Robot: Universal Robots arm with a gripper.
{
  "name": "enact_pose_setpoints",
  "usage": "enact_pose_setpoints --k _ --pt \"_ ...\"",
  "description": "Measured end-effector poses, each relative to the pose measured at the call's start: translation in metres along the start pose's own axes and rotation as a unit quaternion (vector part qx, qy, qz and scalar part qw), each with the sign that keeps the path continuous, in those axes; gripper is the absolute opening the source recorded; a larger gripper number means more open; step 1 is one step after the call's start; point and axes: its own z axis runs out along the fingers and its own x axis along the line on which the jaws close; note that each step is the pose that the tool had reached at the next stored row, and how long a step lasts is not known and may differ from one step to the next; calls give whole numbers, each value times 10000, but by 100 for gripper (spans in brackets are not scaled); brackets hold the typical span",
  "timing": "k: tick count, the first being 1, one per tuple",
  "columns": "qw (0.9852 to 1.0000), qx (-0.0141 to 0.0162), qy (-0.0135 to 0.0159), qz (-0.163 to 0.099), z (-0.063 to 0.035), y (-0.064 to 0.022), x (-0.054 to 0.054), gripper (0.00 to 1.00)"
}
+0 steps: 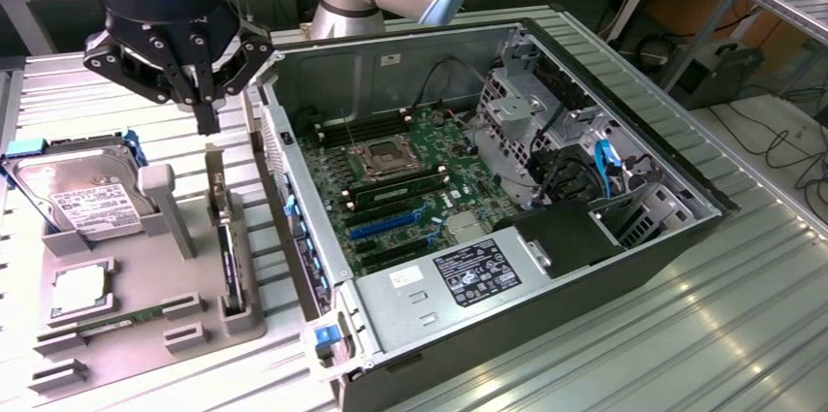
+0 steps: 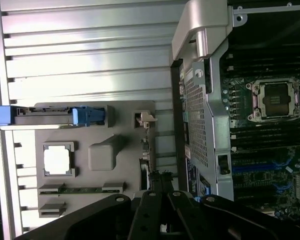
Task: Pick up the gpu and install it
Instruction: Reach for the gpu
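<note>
- Hand point(image 1: 207, 125): fingers together, nothing clamped, positioned just above the gpu's bracket end.
- gpu point(image 1: 228, 252): stands on edge in the grey fixture point(image 1: 143, 310) on the bench point(image 1: 724, 334), between the hard drive point(image 1: 80, 194) and the open computer case point(image 1: 518, 267).

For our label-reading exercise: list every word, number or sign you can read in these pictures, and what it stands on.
No text can be read.
White label on the hard drive: print too small.
Black label on the power supply: print too small.
Markings on the circuit board: blurred.
</note>
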Motion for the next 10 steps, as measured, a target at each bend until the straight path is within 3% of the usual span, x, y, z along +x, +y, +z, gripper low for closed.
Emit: enact_pose_setpoints --k 10 --pt "10000 0 0 0 7 -28 1 11"
